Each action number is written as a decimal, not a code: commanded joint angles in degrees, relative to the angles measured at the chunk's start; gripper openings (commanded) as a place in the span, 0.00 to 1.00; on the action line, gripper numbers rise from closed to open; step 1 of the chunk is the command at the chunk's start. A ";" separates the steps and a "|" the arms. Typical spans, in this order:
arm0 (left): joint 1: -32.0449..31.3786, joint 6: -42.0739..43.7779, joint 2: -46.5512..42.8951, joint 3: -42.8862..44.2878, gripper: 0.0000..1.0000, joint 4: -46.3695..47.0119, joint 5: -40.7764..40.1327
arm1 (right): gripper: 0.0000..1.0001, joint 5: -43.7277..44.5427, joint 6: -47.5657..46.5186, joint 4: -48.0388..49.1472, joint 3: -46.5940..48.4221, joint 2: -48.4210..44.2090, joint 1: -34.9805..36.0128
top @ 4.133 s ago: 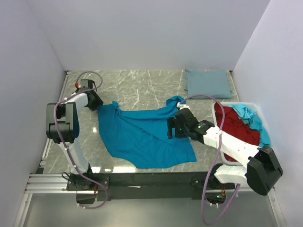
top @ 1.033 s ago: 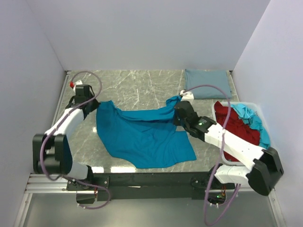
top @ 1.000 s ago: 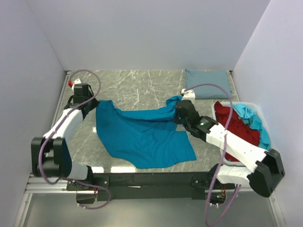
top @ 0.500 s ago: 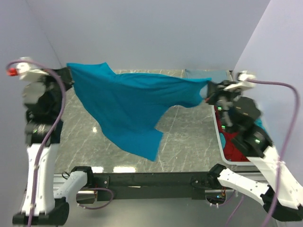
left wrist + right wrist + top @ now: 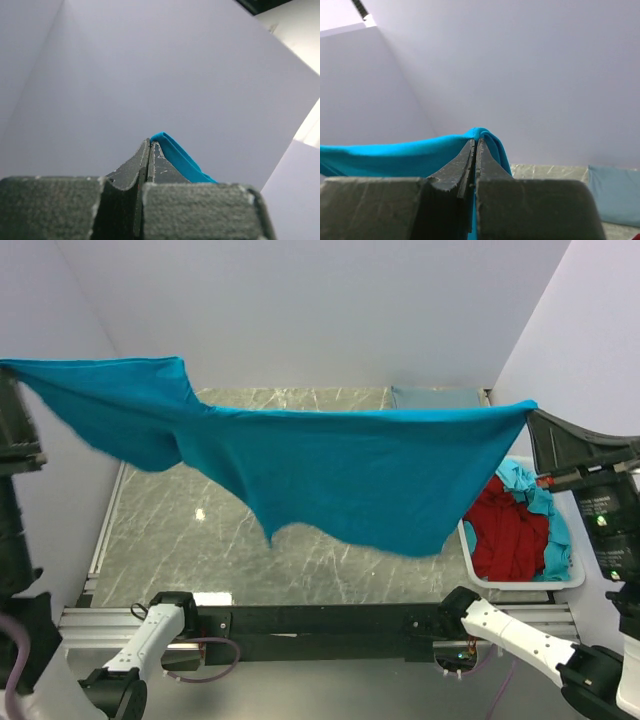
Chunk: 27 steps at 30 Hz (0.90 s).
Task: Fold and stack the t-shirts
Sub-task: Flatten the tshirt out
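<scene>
- Top external view: the bright teal-blue t-shirt (image 5: 380, 475) hangs in the air above the tabletop (image 5: 180, 530). It is stretched from the upper left corner of the frame across to the right side at mid-height.
- Its top edge runs nearly taut between the two arms. The loose cloth below sags into two drooping points, one near the centre of the frame and one lower right of centre, just beside the white bin (image 5: 520, 583).
- Left wrist view: the left fingers (image 5: 129, 169) are clenched together, with a thin fold of the teal cloth pinched at their tips. The cloth shows on the right of the tips and trails off toward the lower right.
- Right wrist view: the right fingers (image 5: 492, 170) are pressed tight on another fold of the same shirt. The cloth wraps over their tips and streams away to the left of the frame.
- From above, the left fingers sit at the far left edge, partly cut off by the frame, so the grip is hard to make out there. The right fingers meet the shirt's other corner at the right edge.
- In the lower right, the bin holds a dark red t-shirt (image 5: 505, 540) and a light turquoise t-shirt (image 5: 520, 480).
- A dusty grey-blue t-shirt (image 5: 435, 397) lies at the far side of the tabletop, upper right of centre. Only a strip of it shows above the stretched cloth.
</scene>
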 commanded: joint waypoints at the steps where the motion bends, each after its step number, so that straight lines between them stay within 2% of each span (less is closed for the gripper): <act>1: -0.08 3.33 2.27 3.52 0.01 -1.76 -0.51 | 0.00 -3.55 -0.72 -2.08 0.95 -0.56 -0.21; 8: -0.08 5.88 7.37 1.34 0.01 2.10 -1.92 | 0.00 1.18 -1.86 -0.77 -1.33 1.45 -0.30; 10: 0.01 6.85 9.13 -2.00 0.01 5.00 -3.93 | 0.00 4.87 -2.92 1.43 -3.00 2.77 -0.22; 15: -0.08 9.57 20.11 -8.75 0.01 8.69 -10.87 | 0.00 16.28 -5.03 5.28 -6.78 12.78 -1.70; 16: 0.09 10.01 23.52 -10.26 0.01 11.57 -11.59 | 0.00 15.27 -4.77 5.82 -7.48 16.45 -3.54; 17: 0.18 10.36 25.55 -11.75 0.01 12.99 -12.81 | 0.00 12.38 -2.59 6.35 -8.62 18.58 -9.12; 19: 0.79 10.45 32.12 -15.62 0.01 16.15 -14.05 | 0.00 -0.57 1.89 8.80 -10.29 25.23 -15.48; 21: 2.19 10.89 36.97 -19.21 0.01 22.48 -12.22 | 0.00 -2.85 2.87 13.88 -13.99 30.26 -18.39; 23: 2.73 13.16 45.67 -20.99 0.06 29.22 -6.08 | 0.00 -4.95 2.79 16.54 -15.49 38.61 -18.76; 24: 2.73 13.52 48.83 -20.30 0.29 29.96 -4.32 | 0.00 -5.74 2.79 19.51 -15.58 41.68 -19.46; 25: 2.82 13.70 55.39 -18.90 0.46 29.53 -1.17 | 0.00 -7.05 3.14 20.32 -15.23 48.33 -20.07; 26: 2.82 12.83 58.76 -17.14 0.58 28.66 -0.35 | 0.00 -9.33 3.67 20.07 -12.18 52.13 -20.69; 27: 2.99 12.13 62.01 -12.78 0.94 25.34 -0.08 | 0.00 -10.31 4.28 17.98 -9.71 55.83 -21.21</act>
